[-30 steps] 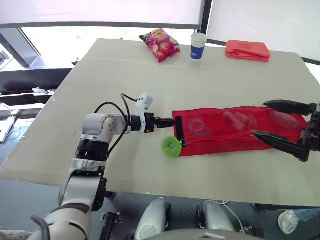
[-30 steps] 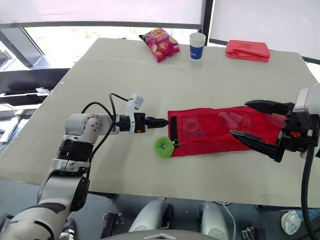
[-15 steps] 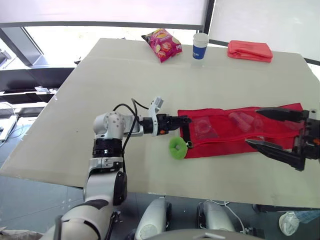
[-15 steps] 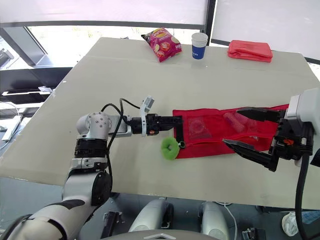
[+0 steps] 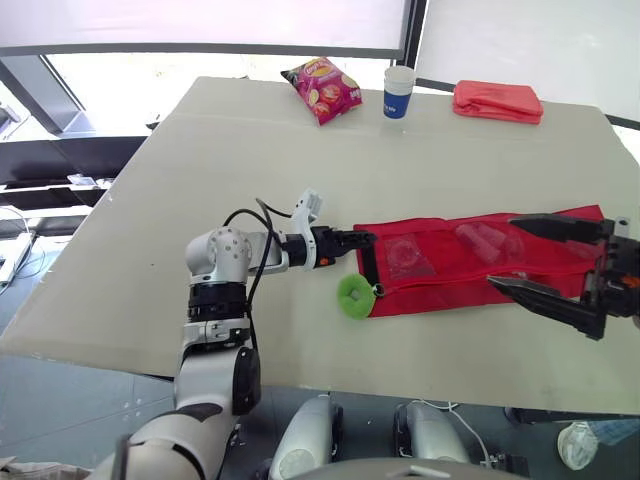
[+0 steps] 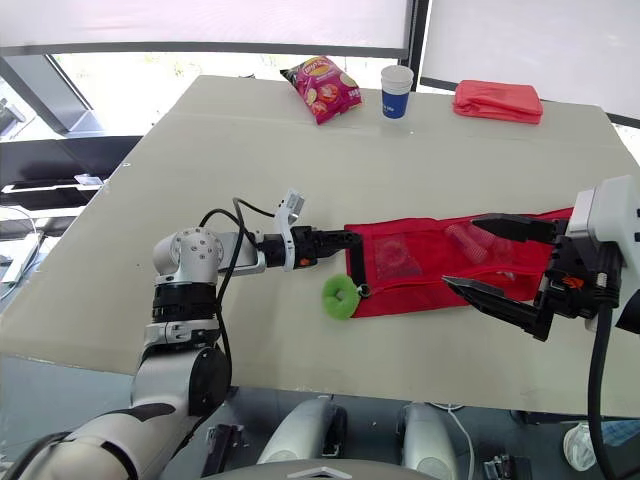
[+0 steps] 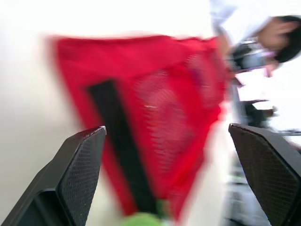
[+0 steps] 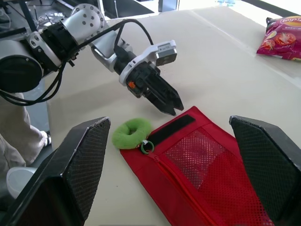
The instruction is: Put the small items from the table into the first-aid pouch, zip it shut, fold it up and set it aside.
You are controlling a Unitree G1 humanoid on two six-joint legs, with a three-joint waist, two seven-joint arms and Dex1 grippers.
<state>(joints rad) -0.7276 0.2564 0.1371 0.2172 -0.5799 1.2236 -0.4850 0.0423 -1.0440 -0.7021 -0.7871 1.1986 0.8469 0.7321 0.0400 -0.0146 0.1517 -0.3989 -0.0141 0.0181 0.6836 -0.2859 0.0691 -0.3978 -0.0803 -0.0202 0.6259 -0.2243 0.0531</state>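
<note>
**Left claw just reached the pouch's strap end, so folding looks close**

The first-aid pouch [image 5: 450,272] lies flat at centre-right of the head view, long side running left to right. The small items [image 5: 475,238] show through the mesh, so they're already inside.

What's changed in the last second is that the left gripper [image 5: 362,238] pushed forward. It was just short of the pouch's left edge, and now its tips sit over the top of the black strip [image 5: 369,268] on that end. Its fingers are spread and haven't closed on anything; the wrist view shows the red fabric between them.

The right gripper [image 5: 501,252] slid a bit further in over the right end. It's gaping wide with nothing in it, one finger just inside the pouch's upper edge and one across its lower edge.

The green ring [image 5: 354,296] on the zip pull hangs at the left end, just below the left claw. I can't tell if the zip is fully closed.

My read is that filling is done and both arms are lining up on opposite ends for the fold. Neither has a hold yet, so the fold hasn't started.
</note>
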